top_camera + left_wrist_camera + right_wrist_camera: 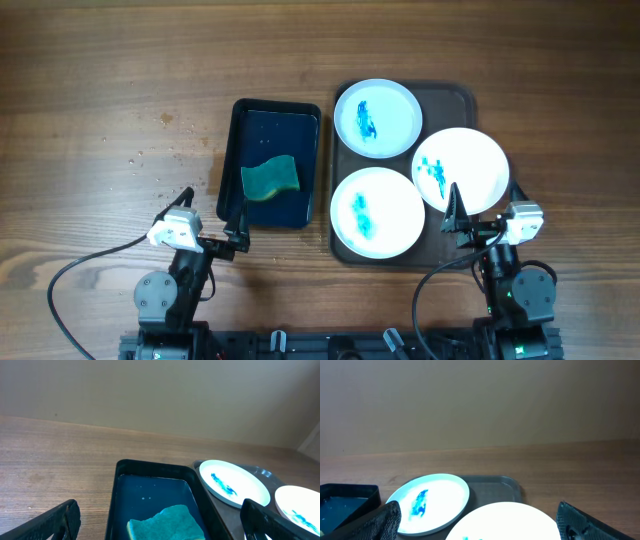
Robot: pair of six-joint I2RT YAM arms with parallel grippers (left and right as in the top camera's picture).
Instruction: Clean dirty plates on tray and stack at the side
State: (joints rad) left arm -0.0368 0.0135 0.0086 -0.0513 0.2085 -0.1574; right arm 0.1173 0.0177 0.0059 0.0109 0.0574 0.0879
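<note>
The sponge [270, 178] is lying in the basin [238, 112], straight ahead of the nearer left gripper [215, 202], which, like the right gripper [483, 196], is gaping wide and empty.

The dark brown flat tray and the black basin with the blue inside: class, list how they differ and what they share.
The dark brown tray is larger and shallow; the black basin is smaller and deeper. The tray holds three round white plates smeared blue; the basin holds one green sponge. The tray's floor is brown, the basin's dark blue. Both are rectangular with rounded corners, side by side on the wooden table.
</note>
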